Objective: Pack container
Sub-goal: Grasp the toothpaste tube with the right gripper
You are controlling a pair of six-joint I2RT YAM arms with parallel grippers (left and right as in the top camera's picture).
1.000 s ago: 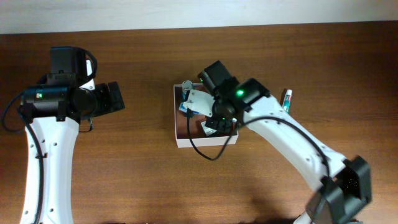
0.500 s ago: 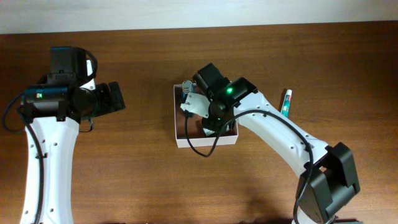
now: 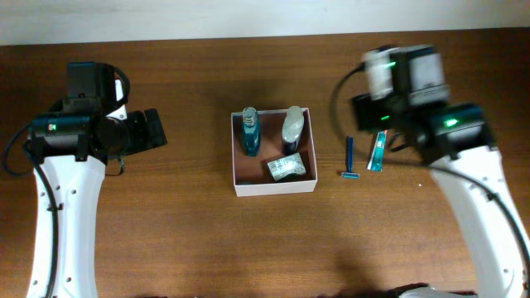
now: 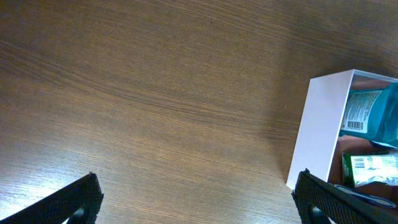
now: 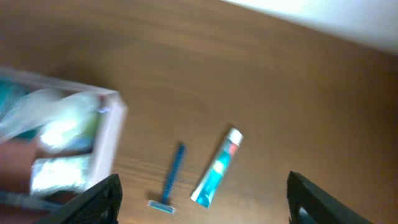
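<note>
The container [image 3: 274, 189] sits mid-table, a shallow white-walled box with a reddish-brown floor. Inside lie a blue bottle [image 3: 250, 132], a grey-white bottle [image 3: 292, 127] and a green packet [image 3: 286, 169]. To its right on the wood lie a blue razor [image 3: 349, 157] and a teal toothpaste tube [image 3: 378, 151]. My right gripper [image 3: 370, 116] hovers above those two, blurred, jaws open and empty; its wrist view shows the razor [image 5: 173, 177] and tube [image 5: 216, 168] between the fingers, well below. My left gripper [image 3: 153, 131] stands open and empty left of the container [image 4: 320, 124].
The table's back edge meets a white wall at the top of the overhead view. Bare wood lies between the left gripper and the container. In the right wrist view the container's wall [image 5: 109, 134] is at the left, blurred.
My right arm has swung out of the container to the right and opened its jaws. The grey-white bottle now lies uncovered in the container. The left arm has not moved.
</note>
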